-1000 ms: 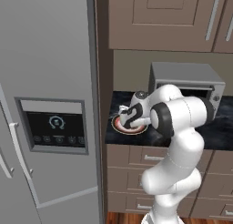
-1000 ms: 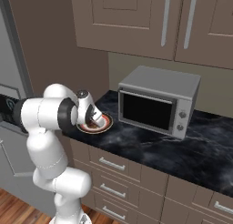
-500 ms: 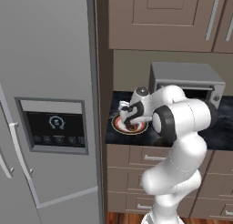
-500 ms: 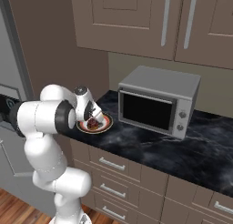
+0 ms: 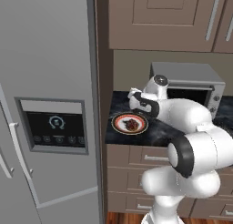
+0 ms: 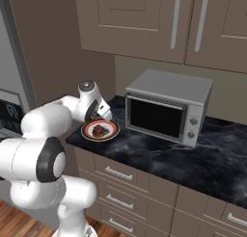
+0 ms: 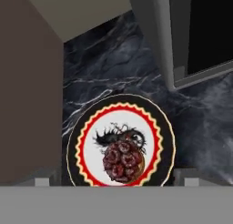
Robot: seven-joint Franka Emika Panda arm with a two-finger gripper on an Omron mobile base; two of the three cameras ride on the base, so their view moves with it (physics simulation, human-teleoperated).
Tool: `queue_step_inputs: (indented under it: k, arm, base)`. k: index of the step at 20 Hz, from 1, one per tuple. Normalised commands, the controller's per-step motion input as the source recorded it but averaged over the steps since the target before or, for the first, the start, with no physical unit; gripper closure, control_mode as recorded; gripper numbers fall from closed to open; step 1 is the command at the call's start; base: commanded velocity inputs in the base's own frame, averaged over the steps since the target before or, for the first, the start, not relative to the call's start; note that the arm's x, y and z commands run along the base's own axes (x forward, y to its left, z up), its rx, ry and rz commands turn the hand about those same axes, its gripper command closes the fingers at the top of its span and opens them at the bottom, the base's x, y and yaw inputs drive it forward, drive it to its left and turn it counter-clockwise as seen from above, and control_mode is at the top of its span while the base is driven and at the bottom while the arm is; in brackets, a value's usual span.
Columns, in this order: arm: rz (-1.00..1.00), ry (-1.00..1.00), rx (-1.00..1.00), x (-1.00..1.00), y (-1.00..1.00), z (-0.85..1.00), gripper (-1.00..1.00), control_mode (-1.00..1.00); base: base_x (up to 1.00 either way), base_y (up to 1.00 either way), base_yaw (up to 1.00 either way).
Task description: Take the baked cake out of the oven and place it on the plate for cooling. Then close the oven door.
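Observation:
A dark, knobbly cake [image 7: 123, 160] lies on a round plate [image 7: 120, 98] with a black rim and a red scalloped ring. The plate [image 5: 117, 123] stands at the left end of the black marble counter. My gripper [image 7: 116, 180] hangs open straight above the cake [image 5: 132, 124], clear of it, with nothing between its fingertips [image 7: 43, 181]. In the right base view the gripper [image 6: 99, 114] sits just above the plate [image 6: 112, 131] and cake [image 6: 99, 130]. The oven and the oven door are in view.
A silver oven [image 5: 186, 79] with a dark window [image 6: 169, 106] stands on the counter right of the plate, its corner [image 7: 182, 36] close by. A grey fridge [image 5: 45, 104] and brown side panel [image 7: 27, 104] stand to the left. Wall cabinets [image 6: 144, 19] hang overhead.
My hand has lifted a little from the plate and drawn back toward the oven. The cake stays on the plate.

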Motion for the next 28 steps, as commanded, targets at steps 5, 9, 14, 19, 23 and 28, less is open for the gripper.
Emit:
queue_step_inputs:
  k: [5, 9, 14, 19, 23, 28]
  arm:
    - [0.00, 0.05, -0.08, -0.97, -0.48, 0.88, -1.00, -1.00]
    - [0.02, 0.10, -0.22, -1.00, -0.44, 0.20, -1.00, -1.00]
    - [0.13, 0.13, -0.17, -0.79, -0.38, 0.00, -1.00, -1.00]
    - [0.20, 0.11, -0.01, -0.67, -0.37, 0.00, -1.00, -1.00]
    - [0.08, 0.00, 0.00, -0.38, -0.07, 0.00, -1.00, 1.00]
    - [0.00, 0.00, 0.00, 0.00, 0.00, 0.00, -1.00, 1.00]
  base:
    - [0.00, 0.00, 0.00]
    - [0.00, 0.00, 0.00]
    - [0.00, 0.00, 0.00]
    - [0.00, 0.00, 0.00]
    - [-0.23, -0.01, 0.00]
    - [-1.00, -0.09, 0.00]
